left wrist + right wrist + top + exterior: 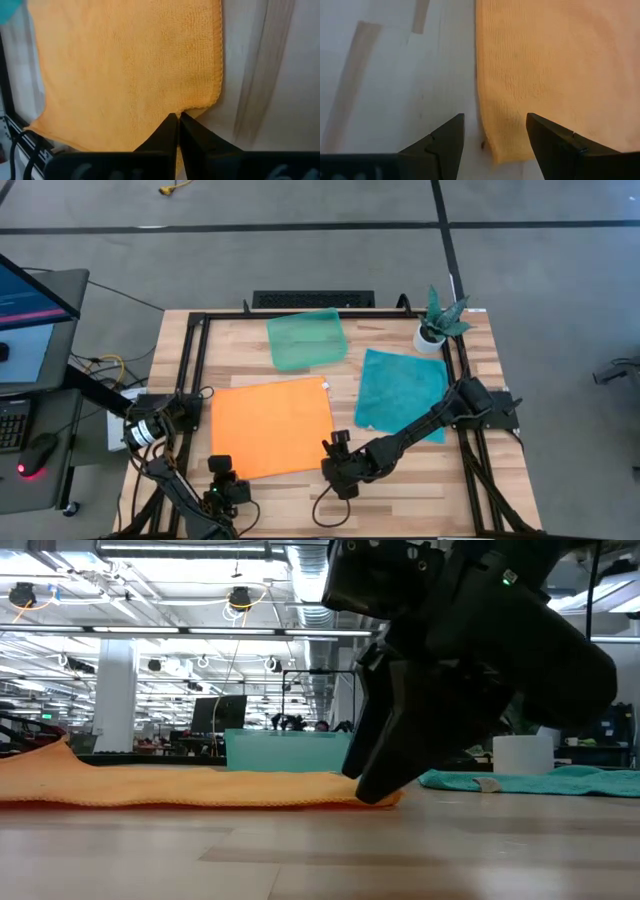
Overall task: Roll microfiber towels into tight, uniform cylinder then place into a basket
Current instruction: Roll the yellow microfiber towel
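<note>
Wooden tabletop fills your high view: orange towel (pixel 272 427) lies lower centre, left gripper (pixel 177 120) pinched on its near corner, right gripper (pixel 495 131) spread, straddling its edge, lower corner partly hidden.

Wooden table (pixel 400 480): towels (pixel 272 426), basket (pixel 306 339), pot (pixel 431 337).

Orange towel (pixel 555 75) corner (between spread fingers (pixel 445 140))

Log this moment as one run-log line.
left gripper: shut on orange towel near corner | right gripper: open, at opposite near corner | basket: empty
</note>
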